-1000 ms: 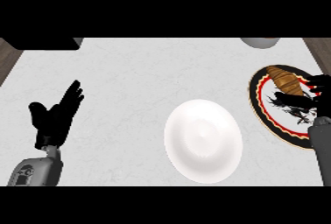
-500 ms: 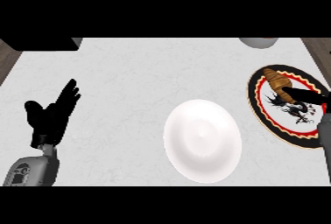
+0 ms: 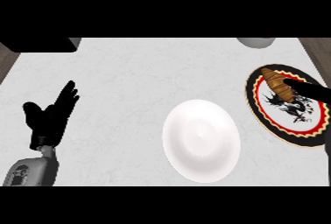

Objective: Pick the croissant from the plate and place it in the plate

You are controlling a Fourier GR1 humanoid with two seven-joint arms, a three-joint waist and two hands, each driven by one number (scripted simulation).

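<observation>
Brown croissant (image 3: 276, 83) lies at twelve o'clock on the black-rimmed patterned plate (image 3: 258, 116). Right hand (image 3: 310, 89) has withdrawn toward three o'clock, one straight finger beside it: no grasp yet. White plate (image 3: 200, 138) waits; left hand (image 3: 51, 116) rests spread.

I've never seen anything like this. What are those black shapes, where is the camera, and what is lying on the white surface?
The camera sits in the robot's head and looks steeply down at a pale counter. The black shape at the left is the robot's left hand on a grey forearm; it is open, fingers up, simply resting. At the right edge only part of the right hand shows, a dark finger stretched over the croissant. The croissant lies on a patterned plate with a dark rim. In the middle sits a plain white plate with nothing on it. A grey object shows at the far edge. Neither hand is holding anything yet.
</observation>
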